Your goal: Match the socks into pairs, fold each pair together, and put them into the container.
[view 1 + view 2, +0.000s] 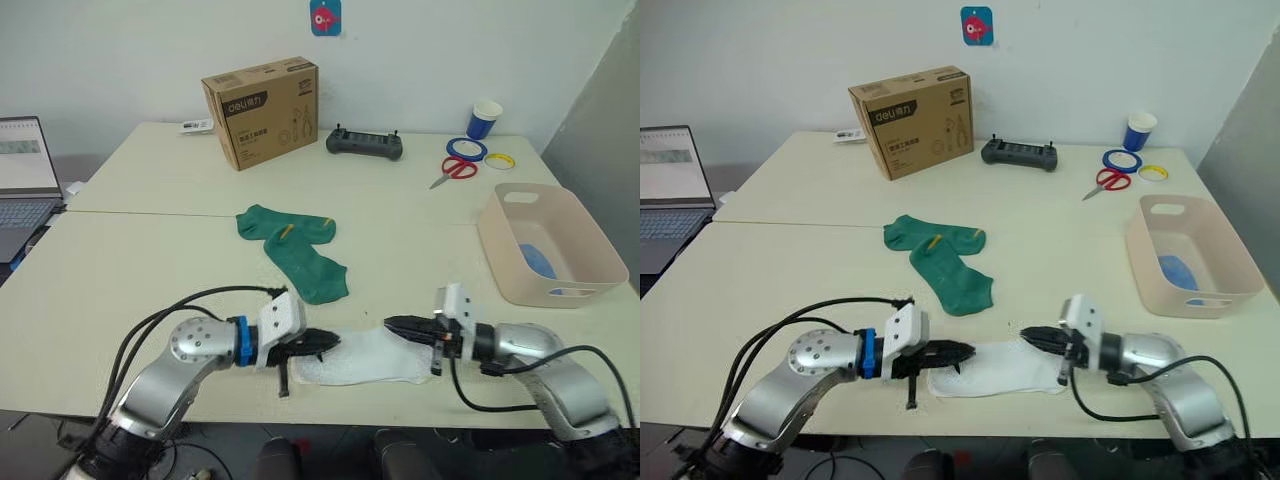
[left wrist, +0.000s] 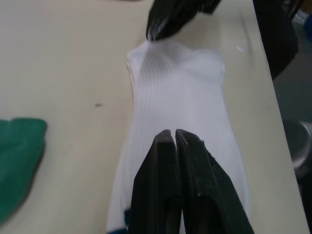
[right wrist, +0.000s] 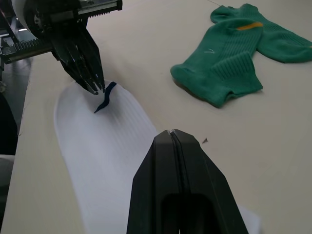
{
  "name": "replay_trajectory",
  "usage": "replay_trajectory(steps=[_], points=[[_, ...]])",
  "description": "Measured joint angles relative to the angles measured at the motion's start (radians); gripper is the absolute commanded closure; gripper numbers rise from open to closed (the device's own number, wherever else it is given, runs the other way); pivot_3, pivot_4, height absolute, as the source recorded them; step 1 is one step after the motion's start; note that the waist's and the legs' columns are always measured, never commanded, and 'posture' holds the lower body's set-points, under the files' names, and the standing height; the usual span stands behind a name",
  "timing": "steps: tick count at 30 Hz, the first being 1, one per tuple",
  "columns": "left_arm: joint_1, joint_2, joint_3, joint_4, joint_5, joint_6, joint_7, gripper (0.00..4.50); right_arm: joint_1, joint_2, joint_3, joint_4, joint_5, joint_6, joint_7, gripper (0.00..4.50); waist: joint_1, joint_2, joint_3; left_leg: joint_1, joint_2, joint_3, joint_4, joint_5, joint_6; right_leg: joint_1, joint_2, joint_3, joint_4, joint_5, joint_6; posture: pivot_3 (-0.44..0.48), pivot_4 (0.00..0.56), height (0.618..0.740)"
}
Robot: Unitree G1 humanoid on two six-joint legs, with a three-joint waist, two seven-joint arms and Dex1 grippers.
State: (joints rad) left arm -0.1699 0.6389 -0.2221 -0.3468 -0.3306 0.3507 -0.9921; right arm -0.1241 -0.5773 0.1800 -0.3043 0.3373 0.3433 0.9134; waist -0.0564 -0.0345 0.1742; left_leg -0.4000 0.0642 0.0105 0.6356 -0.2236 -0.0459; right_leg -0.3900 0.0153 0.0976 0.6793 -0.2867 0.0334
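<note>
Both arms reach inward at the near bench edge, pinching opposite ends of the white socks.

Left gripper (image 1: 318,345) lies level, pointing toward 3 o'clock, fingers (image 2: 168,195) together on one end of the white socks (image 1: 365,360); right gripper (image 1: 400,327) points toward 9 o'clock, fingers (image 3: 180,190) together on the other end. 2 green socks (image 1: 300,250) lie toward 12 o'clock; the container (image 1: 590,262) stands at 2 o'clock with a blue sock (image 1: 538,260) inside.

Room: plain white wall (image 1: 450,60) bearing a small blue sticker (image 1: 325,16). Furniture: two pale cream tables (image 1: 130,270) pushed together, seam running across. Grey panel (image 1: 600,120) at right. Lighting: even, soft.
</note>
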Motion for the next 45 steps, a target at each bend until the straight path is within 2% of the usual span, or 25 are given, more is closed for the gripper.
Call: replay_trajectory(steps=[5,8,14,20,24,32,36,39,42,45], points=[[-0.010,-0.032,-0.047,0.070,0.084,-0.029,0.043,4.40,-0.011,0.010,0.051,0.087,-0.085,-0.030,-0.021,4.50,0.001,0.000,0.000,0.000,0.000,0.000,-0.001,0.000,0.000,0.000,0.000,0.000,0.000,-0.001,0.000,0.000,0.150,0.740],[0.014,-0.013,-0.087,0.098,0.154,-0.077,0.042,4.40,0.003,-0.004,0.061,0.114,-0.120,-0.065,-0.017,4.50,0.000,0.000,0.000,0.000,0.000,0.000,-0.003,0.000,0.000,-0.001,0.000,0.000,0.000,-0.001,-0.001,0.000,0.150,0.740],[0.035,-0.004,-0.090,0.114,0.192,-0.139,0.039,4.40,0.023,-0.017,0.042,0.116,-0.113,-0.088,-0.006,4.50,0.002,0.000,0.000,0.001,0.000,-0.001,-0.004,0.000,0.000,0.000,0.000,-0.001,0.001,-0.002,-0.002,0.000,0.150,0.740],[0.012,-0.014,-0.079,0.122,0.179,-0.138,0.037,4.40,0.008,0.029,-0.006,0.042,-0.008,0.044,-0.039,4.50,0.002,0.000,0.000,0.000,0.000,-0.001,-0.004,0.000,0.000,0.000,0.000,-0.001,0.001,-0.002,-0.002,0.000,0.150,0.740],[0.002,-0.007,-0.036,0.078,0.113,-0.116,0.005,4.40,-0.045,0.008,-0.082,-0.051,0.085,0.167,-0.066,4.50,0.001,0.000,0.000,0.000,0.000,-0.001,-0.004,0.000,0.000,0.000,0.000,-0.001,0.000,-0.002,-0.001,0.000,0.150,0.740],[-0.007,-0.002,-0.006,0.021,0.038,-0.051,-0.023,4.40,-0.196,-0.007,-0.228,-0.097,0.281,0.396,-0.135,4.50,0.000,0.000,0.000,0.000,0.000,-0.003,-0.005,0.000,0.000,0.000,0.000,-0.003,0.000,-0.002,-0.001,0.000,0.150,0.740],[-0.012,0.003,-0.006,0.019,0.030,-0.041,-0.032,4.40,-0.165,-0.080,-0.215,-0.095,0.248,0.388,-0.117,4.50,0.006,-0.001,0.001,-0.001,0.000,-0.002,-0.006,0.000,0.000,0.000,0.000,-0.004,0.000,-0.003,0.001,0.000,0.150,0.740],[-0.008,0.045,-0.037,-0.006,0.040,-0.021,-0.069,4.40,-0.113,-0.204,-0.194,-0.033,0.207,0.392,-0.044,4.50,0.007,-0.001,0.001,-0.001,-0.001,-0.001,-0.006,0.000,0.000,-0.001,-0.001,-0.003,-0.001,-0.004,0.003,0.000,0.150,0.740],[0.001,0.080,-0.066,-0.004,0.084,-0.030,-0.088,4.50,-0.113,-0.252,-0.233,0.027,0.246,0.476,-0.012,3.91,0.002,-0.001,0.001,0.000,0.000,-0.001,-0.006,0.000,0.000,-0.001,-0.001,-0.002,0.000,-0.004,0.003,0.000,0.150,0.740],[0.002,0.081,-0.078,0.013,0.120,-0.052,-0.080,4.50,-0.118,-0.330,-0.241,0.046,0.297,0.549,0.058,2.85,0.000,0.000,0.002,0.000,0.000,-0.002,-0.007,0.000,0.000,-0.001,0.000,-0.003,0.000,-0.005,0.002,0.000,0.150,0.740]])
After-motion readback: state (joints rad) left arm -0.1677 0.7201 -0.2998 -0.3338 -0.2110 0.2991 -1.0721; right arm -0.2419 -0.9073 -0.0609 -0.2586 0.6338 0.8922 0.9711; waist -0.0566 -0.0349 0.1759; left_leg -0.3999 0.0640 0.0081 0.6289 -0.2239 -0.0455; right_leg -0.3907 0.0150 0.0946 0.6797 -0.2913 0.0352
